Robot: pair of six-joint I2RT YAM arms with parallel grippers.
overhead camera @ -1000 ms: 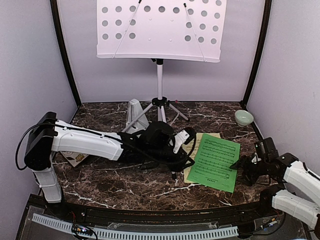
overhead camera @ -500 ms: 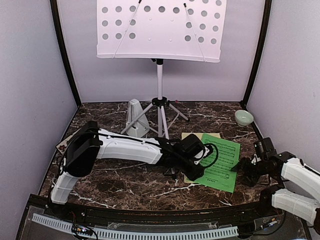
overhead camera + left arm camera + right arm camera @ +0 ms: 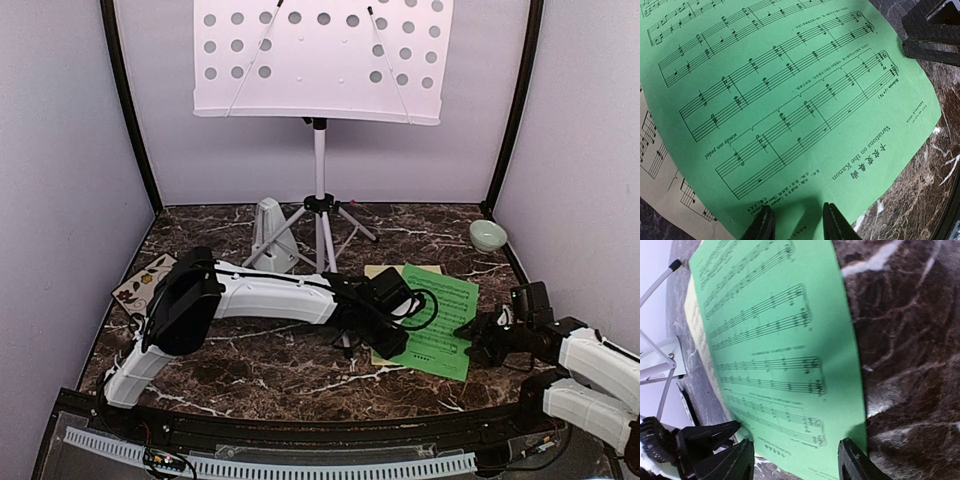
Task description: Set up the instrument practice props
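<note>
The green music sheet [image 3: 435, 315] lies flat on the marble table, on top of the pale-yellow sheet [image 3: 384, 271]. My left gripper [image 3: 398, 338] is partly open and rests on the green sheet's near left corner [image 3: 790, 100], fingers [image 3: 763, 226] straddling its edge; the yellow sheet [image 3: 660, 170] pokes out beside it. My right gripper [image 3: 470, 333] is open and empty at the green sheet's right edge [image 3: 775, 340]. The white music stand [image 3: 320, 60] stands at the back with an empty perforated desk. The grey metronome [image 3: 268, 235] sits by its left tripod leg.
A floral tile [image 3: 143, 280] lies at the left edge. A pale-green bowl [image 3: 487, 235] sits at the back right. The tripod legs [image 3: 345, 215] spread behind the sheets. The enclosure walls close in on both sides.
My left arm has come down onto the green sheet, uncovering the floral tile. My right gripper has edged left toward the sheet's right edge.
</note>
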